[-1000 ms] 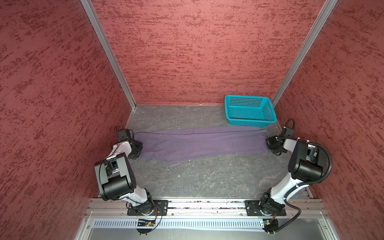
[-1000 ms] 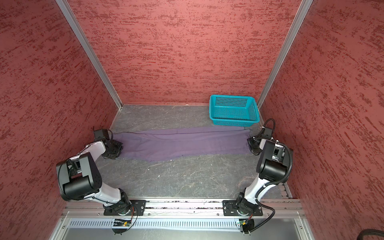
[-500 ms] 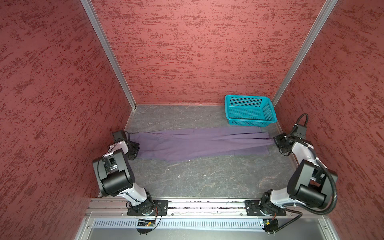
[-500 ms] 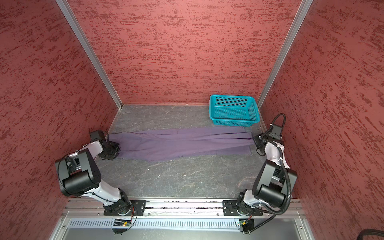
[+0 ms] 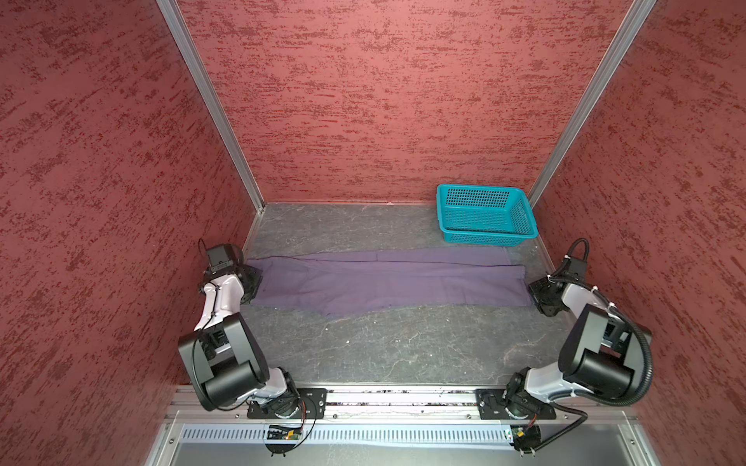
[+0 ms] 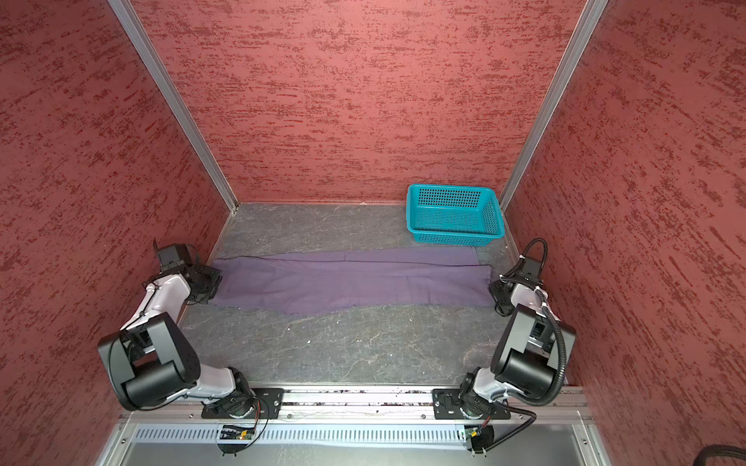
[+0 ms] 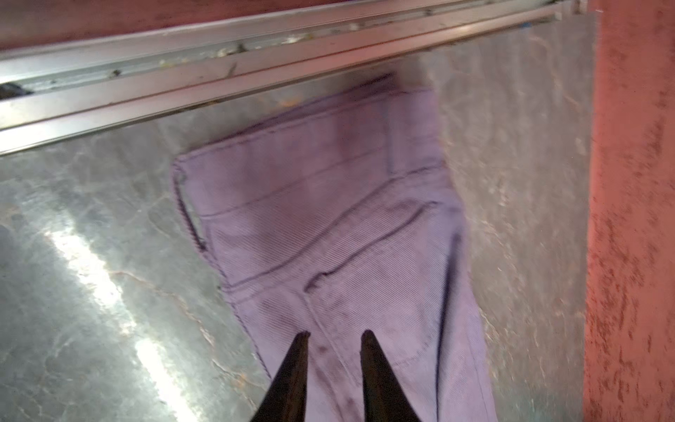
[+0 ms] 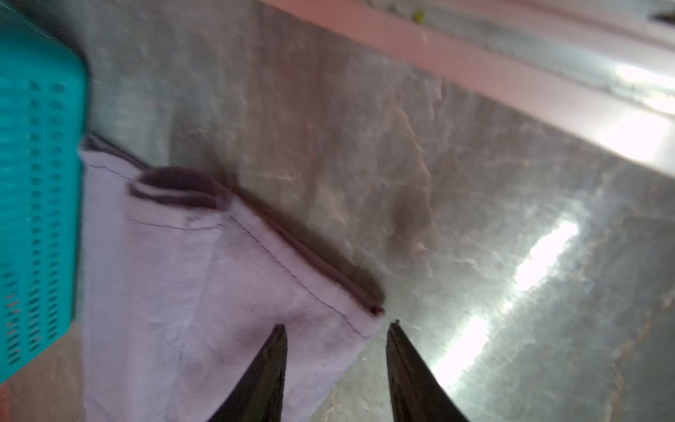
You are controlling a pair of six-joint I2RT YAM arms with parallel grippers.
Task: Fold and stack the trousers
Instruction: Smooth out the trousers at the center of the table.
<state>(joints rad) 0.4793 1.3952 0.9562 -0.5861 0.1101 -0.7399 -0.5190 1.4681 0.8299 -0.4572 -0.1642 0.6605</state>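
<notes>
- Two ends, two arms: the trousers (image 5: 387, 282) lie flat across the table (image 5: 383, 347), with the left gripper (image 7: 335, 334) at the waist and the right gripper (image 8: 338, 325) at the hems.
- Left jaws stand narrow, right jaws wider; neither visibly holds cloth.
- I pinch both hem layers squarely before carrying them waistward.

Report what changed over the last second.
The right gripper and left gripper drew apart, pulling the trousers out straighter; then the right one opened and let go of the hem. The left gripper stays at the waist end; the teal basket has not moved.
</notes>
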